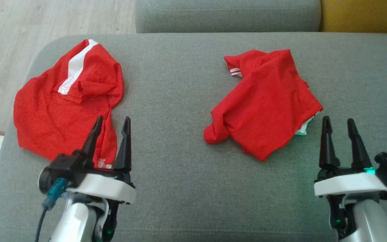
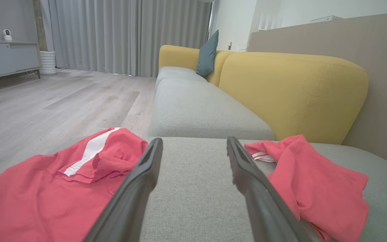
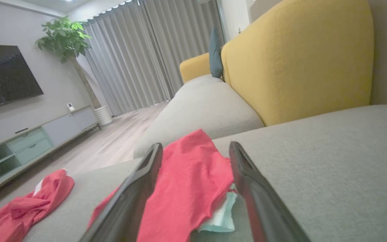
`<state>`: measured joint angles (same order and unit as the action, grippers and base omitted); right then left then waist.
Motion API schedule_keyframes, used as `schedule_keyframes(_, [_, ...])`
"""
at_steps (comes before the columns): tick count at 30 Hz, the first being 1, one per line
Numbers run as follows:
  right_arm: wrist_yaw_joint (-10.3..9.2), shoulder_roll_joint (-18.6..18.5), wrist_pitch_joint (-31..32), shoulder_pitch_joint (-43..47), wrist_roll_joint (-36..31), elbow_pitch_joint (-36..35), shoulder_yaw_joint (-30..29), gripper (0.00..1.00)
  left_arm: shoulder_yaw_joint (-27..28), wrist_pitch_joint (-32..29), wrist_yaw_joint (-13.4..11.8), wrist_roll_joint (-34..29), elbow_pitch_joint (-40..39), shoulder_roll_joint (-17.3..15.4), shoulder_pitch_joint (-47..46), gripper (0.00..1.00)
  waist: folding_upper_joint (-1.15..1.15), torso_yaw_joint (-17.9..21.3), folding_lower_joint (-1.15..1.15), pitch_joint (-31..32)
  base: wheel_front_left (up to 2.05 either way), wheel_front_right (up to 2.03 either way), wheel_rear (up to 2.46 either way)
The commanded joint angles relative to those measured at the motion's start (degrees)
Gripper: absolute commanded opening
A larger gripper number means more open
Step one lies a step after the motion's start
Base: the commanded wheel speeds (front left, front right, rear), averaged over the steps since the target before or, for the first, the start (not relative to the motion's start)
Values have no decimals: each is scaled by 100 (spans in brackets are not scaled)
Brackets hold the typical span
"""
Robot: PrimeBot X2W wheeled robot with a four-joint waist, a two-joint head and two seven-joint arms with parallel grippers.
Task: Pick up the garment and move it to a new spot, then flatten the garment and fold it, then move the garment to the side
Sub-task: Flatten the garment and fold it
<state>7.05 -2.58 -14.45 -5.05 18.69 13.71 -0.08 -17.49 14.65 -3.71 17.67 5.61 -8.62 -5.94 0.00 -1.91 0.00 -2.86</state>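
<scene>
Two crumpled red garments lie on a grey sofa seat (image 1: 180, 188). The left garment (image 1: 62, 107) has a white stripe; in the left wrist view this garment (image 2: 45, 188) is at lower left. The right garment (image 1: 267, 104) has a striped cuff and a pale patch at its near right corner, and shows again (image 3: 190, 178) between my right fingers. My left gripper (image 1: 113, 118) is open over the left garment's near right edge. My right gripper (image 1: 338, 119) is open just right of the right garment's near corner. Neither holds anything.
A yellow backrest (image 2: 294, 94) rises beyond the seat on the right, with another grey seat (image 2: 197, 107) and a teal cushion (image 2: 208, 53) further on. Wood floor (image 1: 45, 20) lies past the seat's far left edge. A low cabinet (image 3: 29, 141) stands across the room.
</scene>
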Motion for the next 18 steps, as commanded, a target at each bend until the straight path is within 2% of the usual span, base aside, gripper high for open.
schedule_keyframes(1, [44,-30,-55,-351,-77,-47,31,100,267,35,65,-83,-155,16,-166,100,0,-36,0,-73,0,0,0])
schedule_keyframes(7, [44,-30,-55,-793,-59,671,-226,100,382,35,243,-201,-100,147,-229,100,0,-151,0,-267,0,0,0])
schedule_keyframes(18, [44,-30,-55,-2267,276,2960,-717,100,580,35,563,-391,11,322,-397,100,0,-361,0,-774,0,0,0])
